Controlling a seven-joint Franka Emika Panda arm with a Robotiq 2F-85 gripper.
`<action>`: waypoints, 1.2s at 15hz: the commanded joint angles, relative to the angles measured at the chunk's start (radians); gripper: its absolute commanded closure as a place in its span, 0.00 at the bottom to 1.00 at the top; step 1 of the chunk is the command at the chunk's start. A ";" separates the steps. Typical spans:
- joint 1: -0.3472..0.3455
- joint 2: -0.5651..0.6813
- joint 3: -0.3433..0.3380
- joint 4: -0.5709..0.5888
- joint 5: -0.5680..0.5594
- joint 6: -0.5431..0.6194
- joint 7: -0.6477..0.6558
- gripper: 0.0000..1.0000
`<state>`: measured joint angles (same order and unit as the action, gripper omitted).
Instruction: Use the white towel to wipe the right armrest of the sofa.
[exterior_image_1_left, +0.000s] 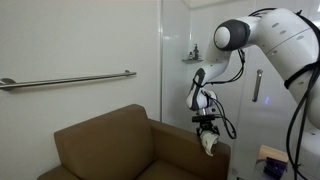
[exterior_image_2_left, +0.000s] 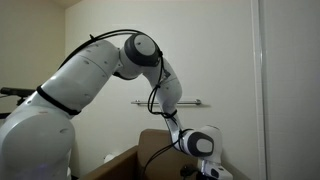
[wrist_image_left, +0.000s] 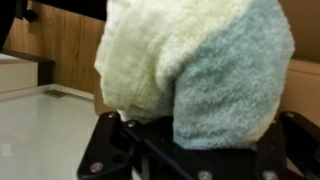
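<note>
A brown sofa (exterior_image_1_left: 110, 145) stands against the wall. My gripper (exterior_image_1_left: 207, 128) hangs just above its right armrest (exterior_image_1_left: 190, 150), shut on a white towel (exterior_image_1_left: 209, 143) that dangles down and touches or nearly touches the armrest top. In the wrist view the bunched towel (wrist_image_left: 190, 65) fills most of the frame above the black jaws (wrist_image_left: 190, 150). In an exterior view the gripper (exterior_image_2_left: 205, 170) is at the bottom edge beside the sofa (exterior_image_2_left: 155, 150); the towel is not visible there.
A metal grab rail (exterior_image_1_left: 65, 80) runs along the wall above the sofa. A glass partition and door with a handle (exterior_image_1_left: 257, 85) stand behind the arm. A box-like object (exterior_image_1_left: 270, 160) sits at the lower right. The robot arm (exterior_image_2_left: 90, 80) blocks much of the view.
</note>
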<state>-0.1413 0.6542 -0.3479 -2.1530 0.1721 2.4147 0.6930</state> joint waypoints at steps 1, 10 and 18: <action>-0.027 0.137 0.042 0.232 -0.006 -0.100 -0.018 0.91; -0.042 0.394 0.085 0.747 -0.002 -0.373 0.009 0.91; -0.021 0.586 0.125 1.181 -0.021 -0.476 0.047 0.91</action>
<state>-0.1535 1.1384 -0.2434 -1.1598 0.1662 2.0093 0.6973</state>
